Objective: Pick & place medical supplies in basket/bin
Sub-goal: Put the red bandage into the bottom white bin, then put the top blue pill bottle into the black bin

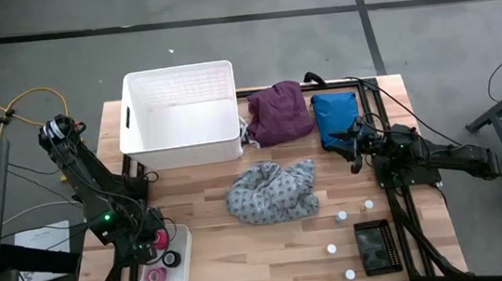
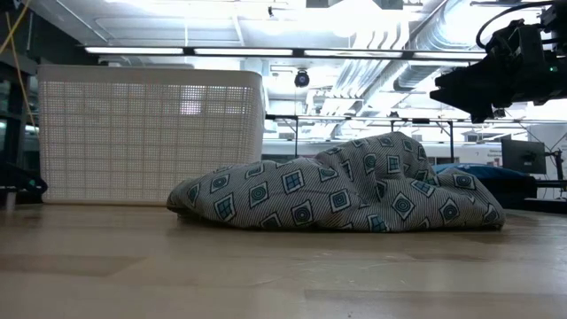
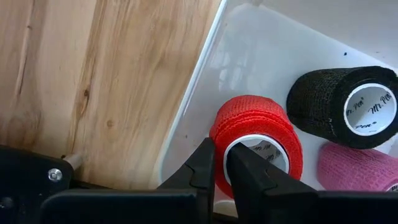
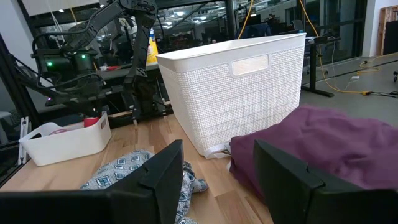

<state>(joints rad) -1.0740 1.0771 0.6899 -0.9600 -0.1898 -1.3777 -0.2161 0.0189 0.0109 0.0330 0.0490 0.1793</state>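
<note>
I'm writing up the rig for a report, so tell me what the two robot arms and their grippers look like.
Both arms are dark, nearly black, built of jointed segments with cables running along them. The left arm shows a small green indicator light near its base. The left gripper has two black wedge-shaped fingers and a silver screw on its body. The right gripper has broad, flat, matte black fingers.

Bright, even light falls from ceiling strip lamps (image 2: 221, 50), which blow out to white glare in the low view. The nearest stretch of worktop (image 2: 283, 283) there is soft and out of focus. Shadows under the patterned cloth (image 2: 345, 190) are faint. A pale sheen lies on the small white tray (image 3: 249, 56), and the near fingers (image 4: 163, 180) look blurred.
</note>
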